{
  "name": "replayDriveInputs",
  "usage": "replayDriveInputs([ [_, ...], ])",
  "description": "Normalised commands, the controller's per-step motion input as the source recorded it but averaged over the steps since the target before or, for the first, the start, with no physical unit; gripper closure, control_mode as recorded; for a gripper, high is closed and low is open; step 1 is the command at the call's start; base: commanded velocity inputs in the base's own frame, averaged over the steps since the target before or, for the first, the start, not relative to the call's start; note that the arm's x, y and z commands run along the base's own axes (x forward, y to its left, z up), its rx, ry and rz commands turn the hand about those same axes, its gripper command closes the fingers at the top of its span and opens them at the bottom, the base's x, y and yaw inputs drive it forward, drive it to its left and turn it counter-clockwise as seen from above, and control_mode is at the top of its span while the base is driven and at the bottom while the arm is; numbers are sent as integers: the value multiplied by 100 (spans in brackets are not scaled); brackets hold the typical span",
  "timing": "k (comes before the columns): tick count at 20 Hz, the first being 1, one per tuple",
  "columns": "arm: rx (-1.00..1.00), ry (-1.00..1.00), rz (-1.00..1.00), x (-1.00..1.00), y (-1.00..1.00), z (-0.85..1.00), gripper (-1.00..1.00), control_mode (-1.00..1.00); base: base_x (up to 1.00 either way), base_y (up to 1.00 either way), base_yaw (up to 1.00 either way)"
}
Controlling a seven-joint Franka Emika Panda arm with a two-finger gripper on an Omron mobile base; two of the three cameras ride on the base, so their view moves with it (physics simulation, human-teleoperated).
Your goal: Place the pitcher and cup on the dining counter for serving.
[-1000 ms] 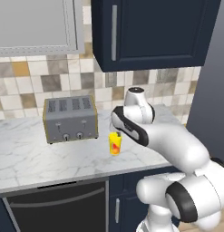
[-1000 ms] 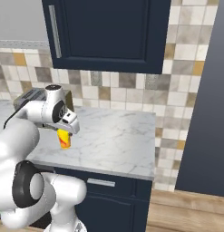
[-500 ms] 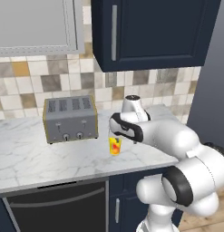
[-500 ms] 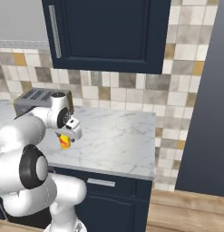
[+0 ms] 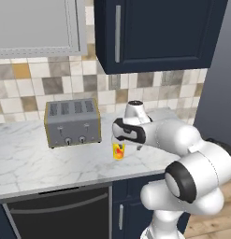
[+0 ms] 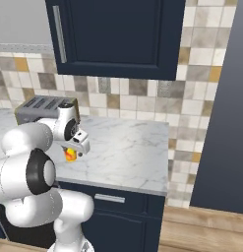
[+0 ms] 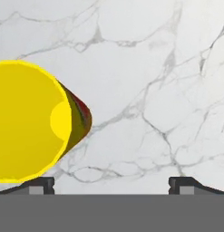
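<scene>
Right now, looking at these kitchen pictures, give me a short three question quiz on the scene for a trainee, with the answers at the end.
1. True or false: the end effector is closed around the cup.
2. What appliance stands on the marble worktop, left of the cup in the left base view? A) kettle B) toaster C) blender
3. In the hand view, toward which side of the picture does the cup sit, off the midline between the fingertips?

Key
1. False: its jaws stand open above the cup, nothing held.
2. B, the toaster.
3. The left side.
</scene>
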Motion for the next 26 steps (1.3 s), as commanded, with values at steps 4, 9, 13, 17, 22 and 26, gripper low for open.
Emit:
replayDriveInputs([
  [4,0,0,0,-6,0,49,-100,-100,0,0,0],
  [9,0,0,0,14,0,35,-100,-100,0,0,0],
  [13,0,0,0,49,1,1,-100,-100,0,0,0],
  [17,0,0,0,60,5,-14,-100,-100,0,0,0],
  [22,0,0,0,25,2,-30,-100,-100,0,0,0],
  [26,0,0,0,0,0,-56,-100,-100,0,0,0],
])
